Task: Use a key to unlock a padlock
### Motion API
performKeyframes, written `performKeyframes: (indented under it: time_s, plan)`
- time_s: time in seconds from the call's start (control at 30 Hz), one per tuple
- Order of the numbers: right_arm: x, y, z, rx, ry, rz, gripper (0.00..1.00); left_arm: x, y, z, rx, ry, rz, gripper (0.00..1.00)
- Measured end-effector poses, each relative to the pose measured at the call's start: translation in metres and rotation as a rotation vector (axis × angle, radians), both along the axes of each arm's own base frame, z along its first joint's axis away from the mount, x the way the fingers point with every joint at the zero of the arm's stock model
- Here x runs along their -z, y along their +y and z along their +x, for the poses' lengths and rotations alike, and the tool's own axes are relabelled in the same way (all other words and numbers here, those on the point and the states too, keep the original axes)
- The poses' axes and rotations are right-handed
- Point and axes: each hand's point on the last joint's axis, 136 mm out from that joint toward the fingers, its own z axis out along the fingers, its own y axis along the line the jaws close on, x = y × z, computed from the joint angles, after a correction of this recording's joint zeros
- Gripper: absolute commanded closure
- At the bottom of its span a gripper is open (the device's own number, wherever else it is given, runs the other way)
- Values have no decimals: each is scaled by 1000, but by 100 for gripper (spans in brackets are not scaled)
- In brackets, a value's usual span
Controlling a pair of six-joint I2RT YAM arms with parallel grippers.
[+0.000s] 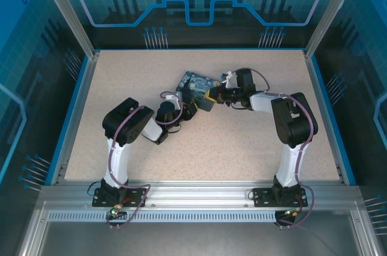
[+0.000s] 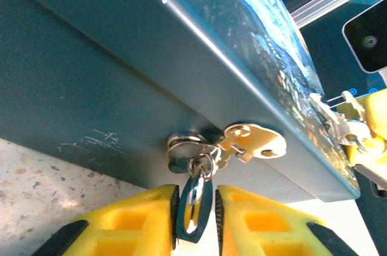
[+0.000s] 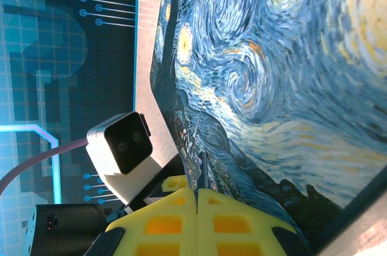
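Speckled beige tabletop (image 1: pixel 151 159) inside a blue-lit enclosure carries the painted tin (image 1: pixel 195 83), and both arms meet at it. From above, the left gripper (image 1: pixel 188 111) and the right gripper (image 1: pixel 213 94) are dark lumps, the left one against the tin's near side and the right one reaching in over its right side, and whatever they hold is too small to make out. The left wrist view is closer. There the padlock (image 2: pixel 202 204) hangs from a silvery hasp (image 2: pixel 254 141) on the tin's teal side wall, directly between the left gripper's yellow fingers (image 2: pixel 145 219), which pinch its two faces. Where its keyhole lies I cannot tell. Past those fingers and to their right, at the tin's corner, the other gripper's yellow tips clamp a small jagged metal piece, the key (image 2: pixel 329 117), partly cut off by the frame edge. In the right wrist view the right gripper's fingers are pressed together on that key, seen edge-on as a thin sliver just ahead of the tips, over the swirling painted lid.
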Motion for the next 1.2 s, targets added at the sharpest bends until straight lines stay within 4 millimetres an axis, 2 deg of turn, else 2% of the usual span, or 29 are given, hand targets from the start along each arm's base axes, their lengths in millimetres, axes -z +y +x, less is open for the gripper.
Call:
performKeyframes:
  time_s: [0.3, 0.47, 0.67, 0.87, 0.97, 1.2]
  plan:
    - [0, 0, 0, 1, -3, 0, 100, -1, -1, 2, 3, -2, 15, 87]
    - [-1, 0, 1, 1, -4, 1, 100, -1, 0, 2, 2, 5, 27, 100]
    - [-1, 0, 1, 2, -1, 2, 100, -2, 0, 2, -2, 43, 29, 100]
    - [-7, -2, -3, 12, 18, -1, 100, -10, -2, -3, -10, 154, -23, 100]
    - [-26, -5, -13, 17, 4, 4, 100, -18, -6, -5, -9, 209, -65, 100]
    - [-103, -16, -43, 30, -152, 45, 100, -33, -13, -8, -9, 300, -194, 100]
